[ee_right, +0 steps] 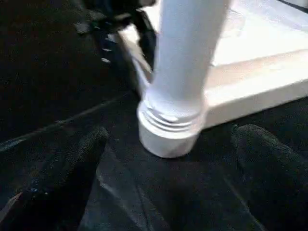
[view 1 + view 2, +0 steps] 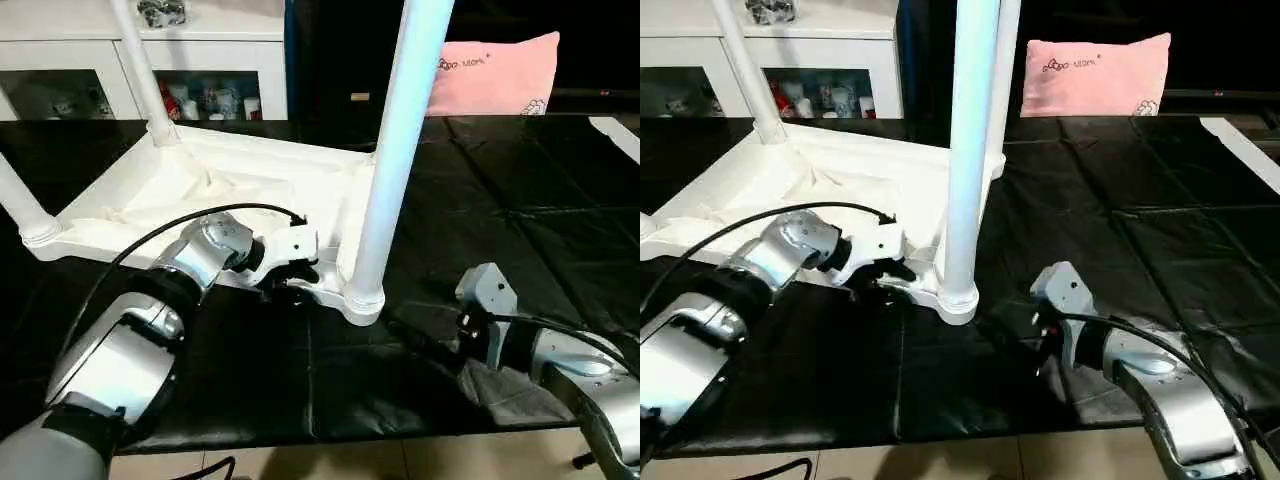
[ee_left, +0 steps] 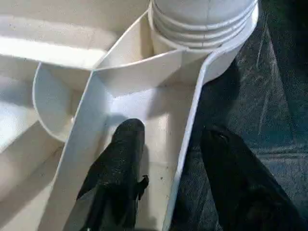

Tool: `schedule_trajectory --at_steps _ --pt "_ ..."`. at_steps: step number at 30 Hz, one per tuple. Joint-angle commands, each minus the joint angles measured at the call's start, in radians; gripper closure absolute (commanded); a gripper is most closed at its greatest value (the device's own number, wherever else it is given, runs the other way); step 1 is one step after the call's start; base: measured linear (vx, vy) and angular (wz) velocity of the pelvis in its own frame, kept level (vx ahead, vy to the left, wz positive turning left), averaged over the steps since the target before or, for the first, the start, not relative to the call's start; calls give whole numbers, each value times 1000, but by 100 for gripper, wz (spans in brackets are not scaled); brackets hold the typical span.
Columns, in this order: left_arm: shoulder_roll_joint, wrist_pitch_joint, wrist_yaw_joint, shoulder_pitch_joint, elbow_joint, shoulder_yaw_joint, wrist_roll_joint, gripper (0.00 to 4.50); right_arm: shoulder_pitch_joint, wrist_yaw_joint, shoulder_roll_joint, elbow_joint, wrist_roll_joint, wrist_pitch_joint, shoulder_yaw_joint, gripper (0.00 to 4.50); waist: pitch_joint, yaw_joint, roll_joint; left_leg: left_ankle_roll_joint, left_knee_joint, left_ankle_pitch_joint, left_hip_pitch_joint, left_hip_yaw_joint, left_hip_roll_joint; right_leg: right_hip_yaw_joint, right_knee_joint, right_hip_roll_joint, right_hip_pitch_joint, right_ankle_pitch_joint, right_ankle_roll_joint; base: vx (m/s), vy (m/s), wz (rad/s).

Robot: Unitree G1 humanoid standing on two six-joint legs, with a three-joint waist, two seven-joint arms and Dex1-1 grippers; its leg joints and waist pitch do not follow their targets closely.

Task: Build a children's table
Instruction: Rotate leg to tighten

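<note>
My left claw [image 3: 166,159] straddles the upturned children's table [image 2: 200,190] rim, half-open and gripping nothing, while my right claw [image 1: 168,159] gapes empty before the corner leg [image 1: 185,72]; a careless squeeze could tip it.

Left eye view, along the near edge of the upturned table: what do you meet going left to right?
Left gripper at the tabletop's rim → near corner leg in its socket → right gripper on the black cover.
</note>
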Motion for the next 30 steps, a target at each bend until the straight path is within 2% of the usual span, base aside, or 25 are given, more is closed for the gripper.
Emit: schedule_trajectory --at_steps 1,3,7,11,12,13,14,15,21,22,24,27,28,29,30 --pt "-4 -12 -11 -23 24 10 7 272 1 30 -18 -24 23 19 11 0 -59 4 -9 17 -68 -51 -16 24 -9 29 -78 -52 76 80 -262 0 0 0" --pt "-7 -16 -12 -28 38 10 13 302 0 45 -26 -26 32 25 13 0 -58 3 -9 20 -69 -53 -17 24 -8 29 -79 -52 75 75 -263 0 0 0" --pt "-14 -32 -13 -39 78 12 30 333 -6 68 -37 -16 47 32 7 0 -58 3 -9 21 -69 -57 -17 24 -8 29 -82 -52 74 60 -260 0 0 0" --pt "-16 -12 -35 -46 100 10 43 368 -12 87 -45 -8 53 34 5 0 -59 4 -12 24 -70 -40 -18 23 -7 29 -79 -53 76 88 -264 0 0 0" --pt "-17 5 -36 -49 105 14 41 368 -15 88 -46 -5 54 33 5 0 -59 4 -13 24 -70 -38 -18 23 -8 29 -79 -53 76 91 -264 0 0 0" --pt "-18 19 -41 -52 108 18 38 386 -17 89 -46 -3 53 32 5 0 -60 4 -12 25 -69 -30 -18 24 -9 28 -78 -53 77 103 -266 0 0 0" --pt "-20 52 -46 -56 113 26 29 386 -19 89 -45 0 51 30 6 0 -61 3 -18 28 -70 -23 -19 25 -9 29 -78 -53 79 116 -267 0 0 0" --pt "-20 52 -46 -56 113 26 29 394 -19 89 -45 0 51 30 6 0 -61 4 -15 29 -70 -14 -17 25 -9 28 -76 -53 77 128 -270 0 0 0" --pt "-21 158 -24 -61 138 81 -5 424 -24 80 -33 11 43 17 14 0 -64 0 -16 43 -69 21 -21 25 -12 25 -71 -52 84 222 -286 0 0 0" --pt "-16 181 4 -52 140 94 -9 430 -25 73 -26 13 40 11 14 0 -64 -1 -14 44 -69 19 -22 25 -13 25 -71 -52 85 222 -287 0 0 0" --pt "-5 263 100 -21 139 139 -32 436 -34 40 2 23 33 -7 7 0 -64 -8 -17 43 -68 17 -23 25 -15 24 -70 -51 87 230 -289 0 0 0" --pt "9 299 197 3 126 163 -34 437 -48 3 32 40 26 -17 -3 0 -59 -19 -18 36 -70 -11 -24 24 -16 24 -78 -50 87 155 -283 0 0 0" --pt "15 303 207 13 116 165 -32 437 -51 -4 40 44 26 -17 -4 0 -58 -21 -18 34 -71 -12 -25 23 -17 24 -79 -50 86 143 -282 0 0 0" --pt "25 311 225 32 97 170 -28 437 -58 -18 54 53 28 -16 -7 0 -58 -22 -22 35 -72 -17 -24 24 -16 25 -80 -49 86 120 -280 0 0 0" --pt "25 311 225 32 97 170 -28 439 -58 -18 54 53 28 -16 -7 0 -57 -23 -21 35 -73 -16 -23 24 -16 26 -82 -49 85 116 -280 0 0 0"
